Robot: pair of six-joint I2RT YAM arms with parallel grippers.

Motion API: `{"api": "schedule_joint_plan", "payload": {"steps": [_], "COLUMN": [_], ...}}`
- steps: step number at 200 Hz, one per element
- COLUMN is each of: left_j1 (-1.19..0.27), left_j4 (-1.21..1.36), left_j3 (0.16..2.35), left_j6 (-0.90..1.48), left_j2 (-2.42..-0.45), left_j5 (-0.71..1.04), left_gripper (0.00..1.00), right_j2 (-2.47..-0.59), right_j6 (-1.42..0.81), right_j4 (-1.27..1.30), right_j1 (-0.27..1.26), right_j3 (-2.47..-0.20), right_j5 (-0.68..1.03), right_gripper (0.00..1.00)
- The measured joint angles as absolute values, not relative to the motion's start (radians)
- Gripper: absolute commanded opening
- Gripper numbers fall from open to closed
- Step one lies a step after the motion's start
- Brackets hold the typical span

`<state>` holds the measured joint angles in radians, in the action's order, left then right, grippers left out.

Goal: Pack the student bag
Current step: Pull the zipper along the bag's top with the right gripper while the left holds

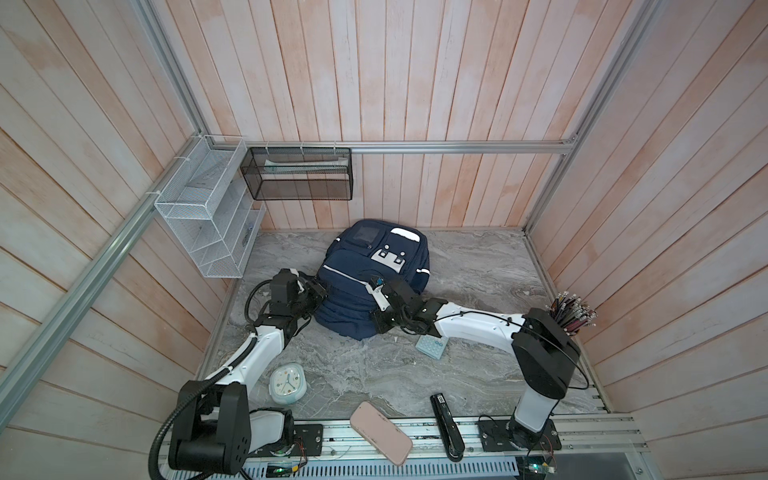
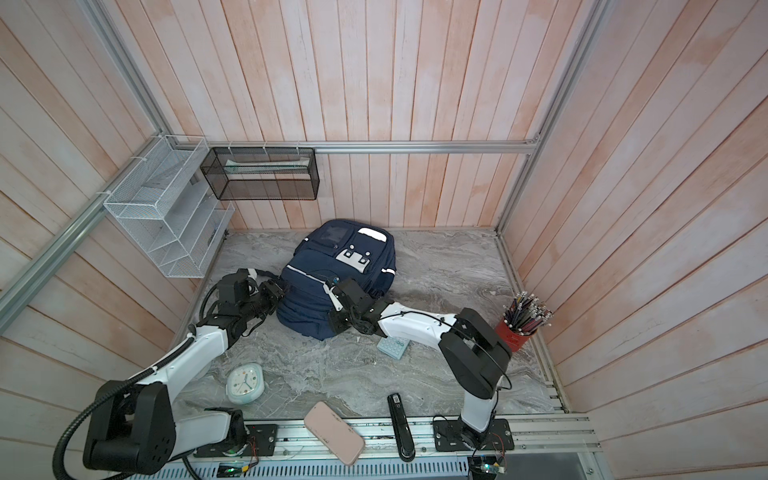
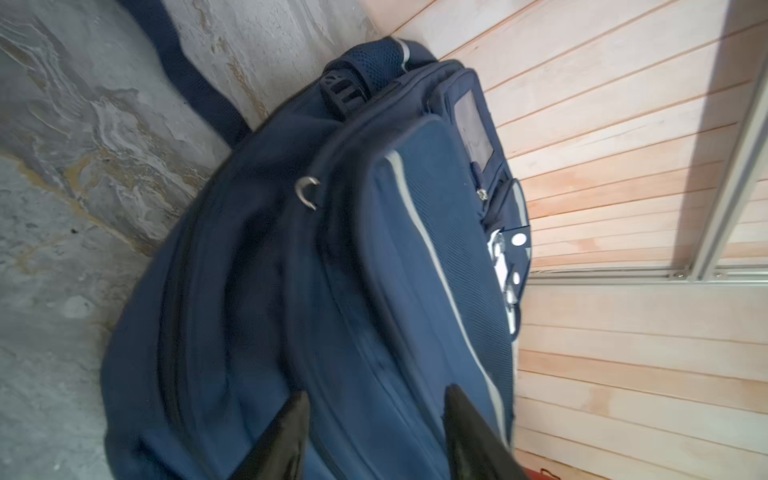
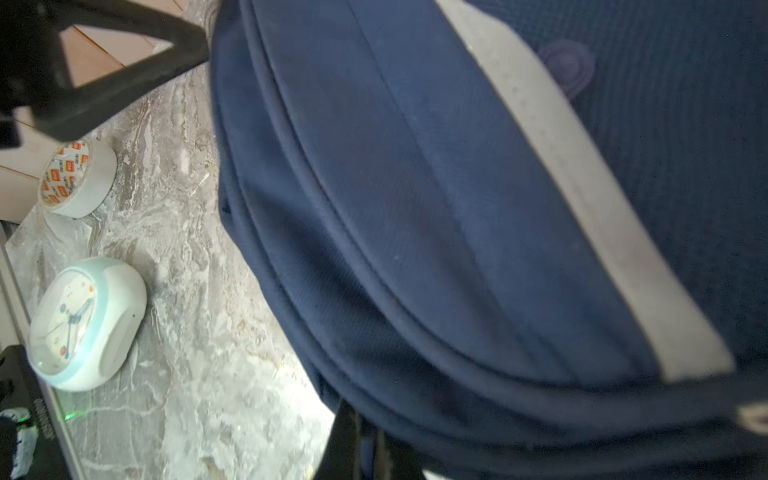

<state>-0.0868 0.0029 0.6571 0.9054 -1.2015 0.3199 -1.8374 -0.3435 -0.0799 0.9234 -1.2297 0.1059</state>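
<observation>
My right hand [image 1: 376,286] clamps the bag [image 1: 357,257], frame centre; my parted left hand [image 3: 376,392] should close squarely on fabric.

Bright, diffuse light; shadows faint. In both top views the wall planks [image 1: 374,83] splay at the edges. In both wrist views the student bag [image 3: 374,270] appears blurred, soft-focused.

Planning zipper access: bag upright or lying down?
Lying down: student bag rests back-down on the table, front pockets facing up.
</observation>
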Motion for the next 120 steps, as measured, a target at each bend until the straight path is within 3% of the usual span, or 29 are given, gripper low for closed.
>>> {"api": "schedule_joint_plan", "payload": {"steps": [45, 103, 120], "left_j1": [-0.190, -0.255, -0.260], "left_j4": [0.065, 0.205, 0.250], "left_j3": [0.466, 0.480, 0.507], "left_j6": [1.019, 1.105, 1.116], "left_j2": [-0.938, -1.229, -1.289], "left_j5": [0.290, 0.308, 0.310], "left_gripper": [0.65, 0.64, 0.51], "right_j2": [-1.901, -1.889, -1.866], "right_j6": [-0.371, -0.379, -0.386], "right_j4": [-0.038, -0.004, 0.016], "right_j1": [0.934, 0.983, 0.990], "right_j3": [-1.289, -1.284, -1.261], "right_j5": [0.140, 0.125, 0.124], "right_gripper": [0.00, 0.00, 0.00]}}
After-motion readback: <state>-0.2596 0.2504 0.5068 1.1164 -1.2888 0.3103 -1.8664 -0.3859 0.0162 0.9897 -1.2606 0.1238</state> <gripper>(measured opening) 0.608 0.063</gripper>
